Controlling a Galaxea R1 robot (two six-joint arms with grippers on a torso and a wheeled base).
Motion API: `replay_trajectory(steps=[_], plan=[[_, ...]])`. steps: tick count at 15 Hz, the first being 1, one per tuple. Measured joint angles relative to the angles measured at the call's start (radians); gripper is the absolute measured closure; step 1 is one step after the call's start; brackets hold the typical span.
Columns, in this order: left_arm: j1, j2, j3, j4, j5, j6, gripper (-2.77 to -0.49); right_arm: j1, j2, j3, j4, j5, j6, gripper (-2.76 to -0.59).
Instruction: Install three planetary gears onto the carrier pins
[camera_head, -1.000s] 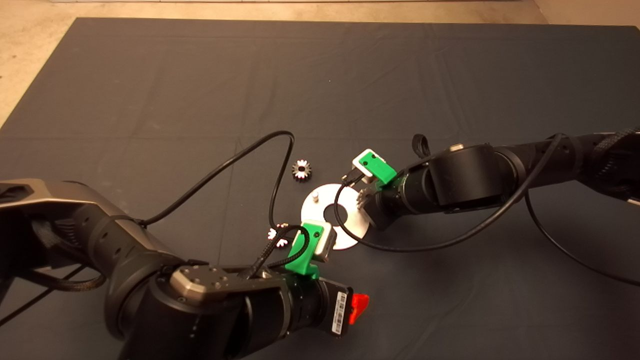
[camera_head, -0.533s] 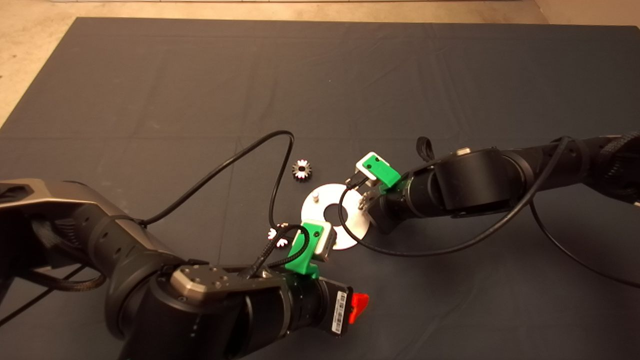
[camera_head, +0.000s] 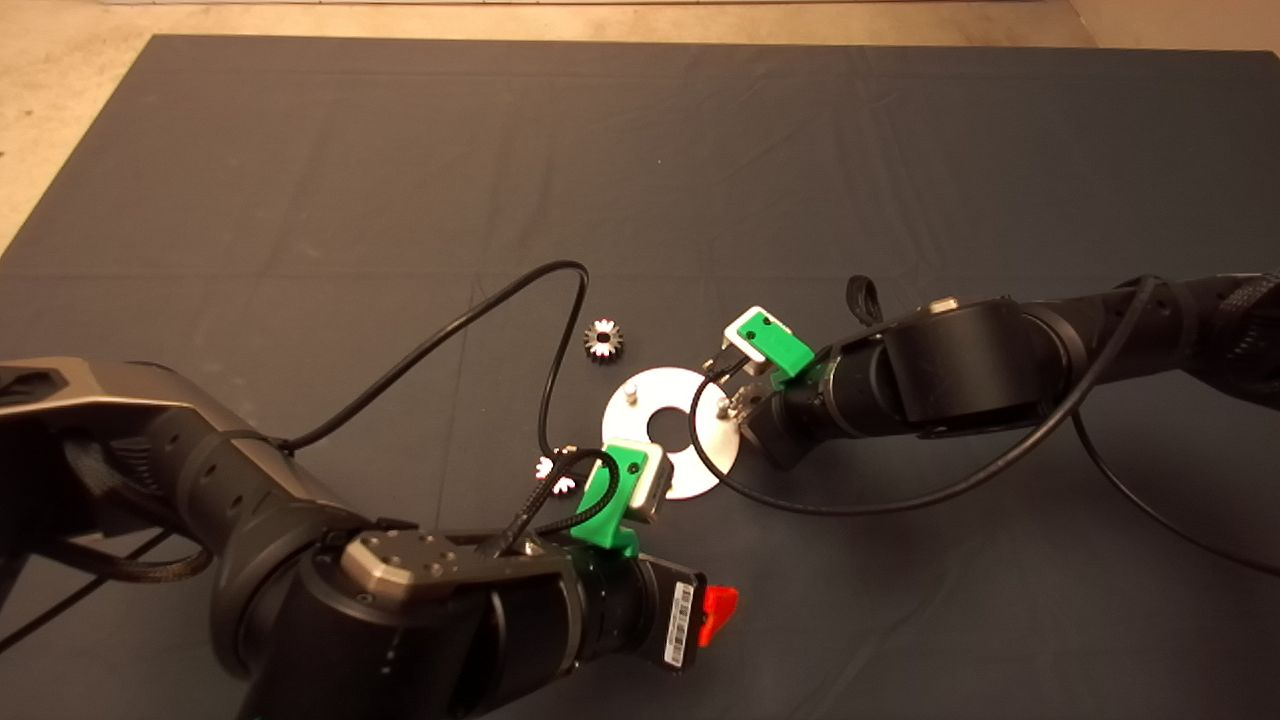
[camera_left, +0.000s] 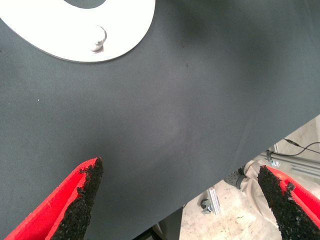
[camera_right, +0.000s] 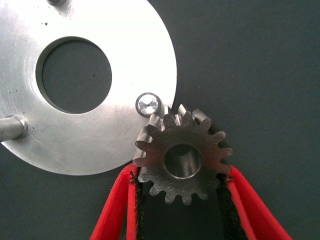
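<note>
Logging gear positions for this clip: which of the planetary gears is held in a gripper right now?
The gear clamped in the right gripper, beside a carrier pin. The other two lie on the mat: one beyond the disc, one by the left gripper's cable.

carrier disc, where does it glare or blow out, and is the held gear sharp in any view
Left wrist view: the carrier disc is blown out to near-white, its pin a dark smear. Right wrist view: evenly lit, brushed metal shows; the gear held by the right gripper is sharp, with a bright glint on the nearest pin top. Head view: the disc reads flat white, and the held gear is hidden.
</note>
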Motion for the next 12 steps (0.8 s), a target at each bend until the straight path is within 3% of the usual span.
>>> replay_trajectory(steps=[3,12], plan=[[0.000,0.000,-0.006,0.010,0.000,0.000,-2.22,0.017,0.003,0.000,0.000,-0.001,0.001,-0.79],[0.000,0.003,-0.006,0.015,0.000,0.000,-2.22,0.023,0.033,-0.002,0.000,0.000,0.003,-0.79]])
